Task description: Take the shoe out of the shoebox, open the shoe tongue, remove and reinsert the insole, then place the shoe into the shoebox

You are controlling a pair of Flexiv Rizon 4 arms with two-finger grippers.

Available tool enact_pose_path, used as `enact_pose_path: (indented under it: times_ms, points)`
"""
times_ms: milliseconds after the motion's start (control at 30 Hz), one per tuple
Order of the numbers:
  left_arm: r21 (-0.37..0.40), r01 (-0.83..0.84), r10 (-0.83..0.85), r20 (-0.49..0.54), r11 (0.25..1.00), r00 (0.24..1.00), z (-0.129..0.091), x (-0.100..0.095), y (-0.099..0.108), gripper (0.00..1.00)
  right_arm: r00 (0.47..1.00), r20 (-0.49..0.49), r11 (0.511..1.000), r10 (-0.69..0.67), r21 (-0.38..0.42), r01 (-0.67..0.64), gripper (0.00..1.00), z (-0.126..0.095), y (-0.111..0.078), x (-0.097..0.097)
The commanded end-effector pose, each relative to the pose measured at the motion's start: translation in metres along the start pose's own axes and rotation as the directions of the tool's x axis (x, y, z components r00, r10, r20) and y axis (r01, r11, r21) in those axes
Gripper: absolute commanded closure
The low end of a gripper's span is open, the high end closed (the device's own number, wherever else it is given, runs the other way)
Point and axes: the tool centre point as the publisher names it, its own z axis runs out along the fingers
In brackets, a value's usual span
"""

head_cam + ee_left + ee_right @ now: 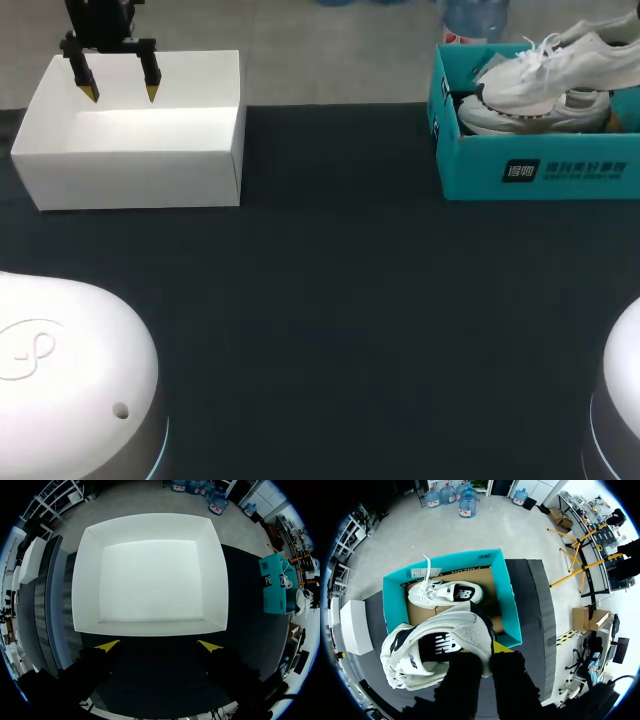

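Above the shoebox (540,170) — right gripper (482,652) clamps the white shoe (430,645); left gripper (159,646), well away from it, spread apart.

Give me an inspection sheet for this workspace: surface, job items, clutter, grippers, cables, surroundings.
Surface: dark table.
Job's things: teal shoebox at back right, second shoe lying inside; raised shoe held above it.
Clutter: open white box at back left.
Grippers: left gripper open over the white box; right gripper fingers shut on the raised shoe's heel.
Cables: nothing seen.
Surroundings: nothing seen reaching over the table.
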Motion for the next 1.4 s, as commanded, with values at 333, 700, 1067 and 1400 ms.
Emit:
enact_pose_path:
  times_ms: [333, 700, 1067, 1400]
  points:
    - [0.001, 0.0, 0.0, 0.0, 1.0, 1.0, 0.0, 0.0, 0.001, 0.0, 1.0, -0.003, 1.0, 0.0, -0.01, 0.0, 1.0, -0.001, -0.005, -0.001]
    - [0.001, 0.0, 0.0, 0.0, 1.0, 1.0, 0.0, 0.0, 0.001, 0.0, 1.0, -0.008, 0.999, 0.014, -0.035, -0.015, 1.0, -0.004, -0.028, 0.01]
    - [0.001, 0.0, 0.0, 0.0, 1.0, 1.0, 0.0, 0.0, 0.001, 0.0, 1.0, 0.01, 0.998, 0.013, -0.061, -0.012, 1.0, -0.013, -0.084, 0.053]
    - [0.001, 0.0, 0.0, 0.0, 1.0, 1.0, 0.0, 0.0, 0.001, 0.0, 1.0, 0.006, 0.998, 0.02, -0.058, -0.02, 1.0, -0.014, -0.142, 0.106]
